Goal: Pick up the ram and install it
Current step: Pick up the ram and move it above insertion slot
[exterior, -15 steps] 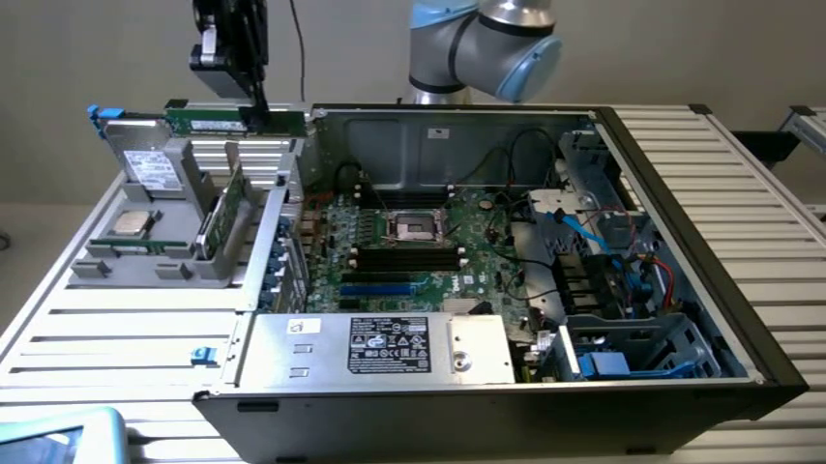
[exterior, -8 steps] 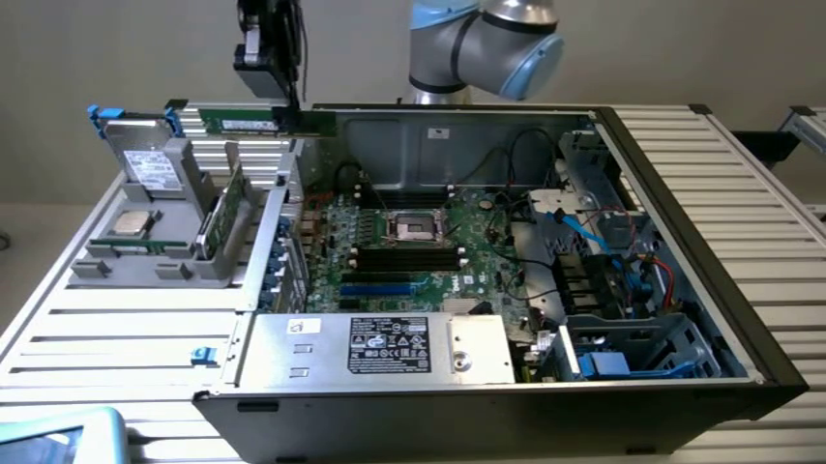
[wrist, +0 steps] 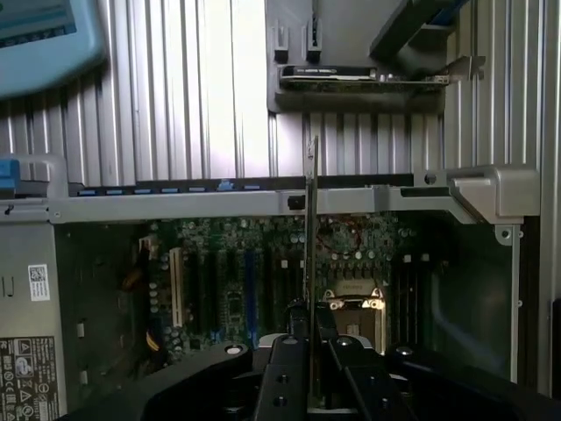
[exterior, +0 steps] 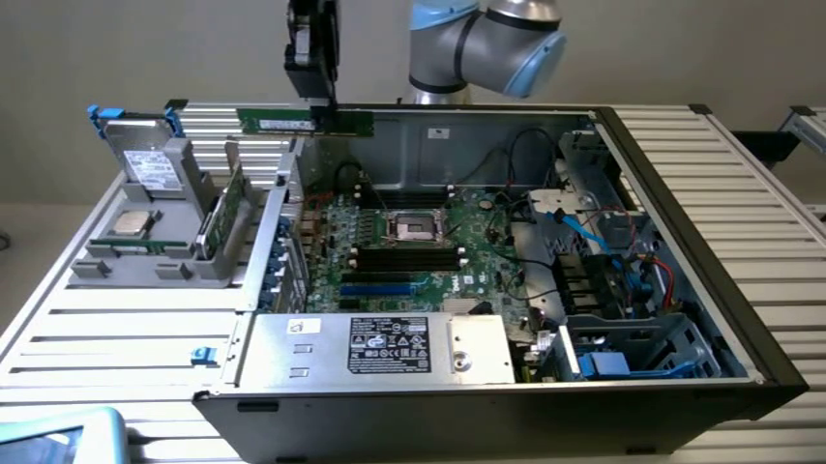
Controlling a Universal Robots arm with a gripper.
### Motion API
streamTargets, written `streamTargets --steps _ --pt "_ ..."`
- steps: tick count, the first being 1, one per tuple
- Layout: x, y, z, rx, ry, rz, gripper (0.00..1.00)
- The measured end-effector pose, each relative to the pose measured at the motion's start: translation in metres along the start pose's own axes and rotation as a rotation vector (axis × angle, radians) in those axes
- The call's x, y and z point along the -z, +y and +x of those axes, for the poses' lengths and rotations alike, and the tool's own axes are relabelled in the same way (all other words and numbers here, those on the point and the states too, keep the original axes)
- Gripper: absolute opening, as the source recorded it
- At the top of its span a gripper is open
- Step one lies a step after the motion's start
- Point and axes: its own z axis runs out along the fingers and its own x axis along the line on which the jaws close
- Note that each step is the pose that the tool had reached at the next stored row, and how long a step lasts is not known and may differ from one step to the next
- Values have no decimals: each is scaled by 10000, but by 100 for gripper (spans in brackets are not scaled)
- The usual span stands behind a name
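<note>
My gripper (exterior: pixel 319 101) hangs high over the back left corner of the open computer case (exterior: pixel 722 290), shut on the ram (exterior: pixel 278 122). The ram is a thin green stick held level in the air, sticking out to both sides of the fingers. In the wrist view the ram (wrist: pixel 309 210) shows edge-on as a thin line running out from between the gripper's (wrist: pixel 310 323) black fingers (wrist: pixel 285 351), above the case rim and the motherboard (wrist: pixel 228 263). The black memory slots (exterior: pixel 408 257) lie lower down, beside the CPU socket (exterior: pixel 416 225), well apart from the ram.
A grey parts holder (exterior: pixel 162 261) at the exterior view's left carries a CPU chip (exterior: pixel 133 223) and an upright green card (exterior: pixel 222 217). The silver power supply (exterior: pixel 387 346) fills the case's near side. Cables and drive bays (exterior: pixel 606 251) crowd the right side. A pale blue object (exterior: pixel 58 435) lies at the near left.
</note>
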Motion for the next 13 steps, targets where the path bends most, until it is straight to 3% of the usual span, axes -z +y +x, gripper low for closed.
streamTargets --steps 9,13 --pt "-1 -409 -15 0 13 0 15" --pt "-17 -591 -26 -1 82 3 15"
